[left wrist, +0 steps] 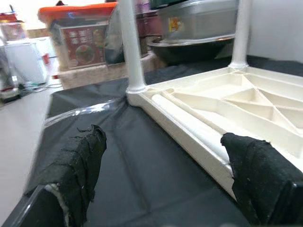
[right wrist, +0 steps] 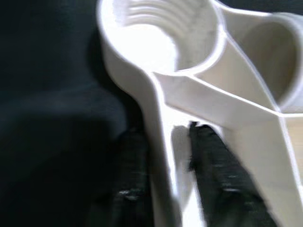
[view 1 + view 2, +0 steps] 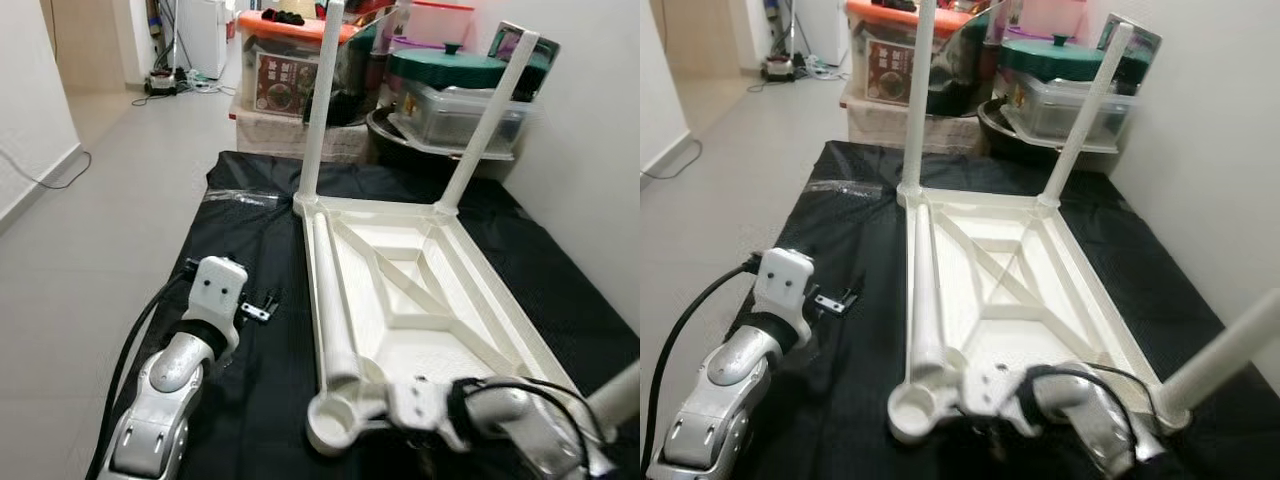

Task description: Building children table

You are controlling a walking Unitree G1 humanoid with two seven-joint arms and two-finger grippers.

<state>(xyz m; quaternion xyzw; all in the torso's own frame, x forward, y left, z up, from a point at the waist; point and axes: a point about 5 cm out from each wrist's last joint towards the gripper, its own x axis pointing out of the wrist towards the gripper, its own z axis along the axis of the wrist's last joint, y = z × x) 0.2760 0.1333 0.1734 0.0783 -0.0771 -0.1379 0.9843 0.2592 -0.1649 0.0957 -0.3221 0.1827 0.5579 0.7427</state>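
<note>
While unlabelled, right tool straddles table top's rim.

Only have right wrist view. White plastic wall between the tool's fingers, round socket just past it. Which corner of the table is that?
Observer: Near-left corner of the upside-down white plastic table top. The right tool straddles its rim beside the empty round socket.
Operator: Where's the leg for that socket?
Observer: A loose white plastic leg lies inside the frame, along the left edge.
Operator: Other corners?
Observer: The two far-corner legs and the near-right leg stand upright in their sockets.
</note>
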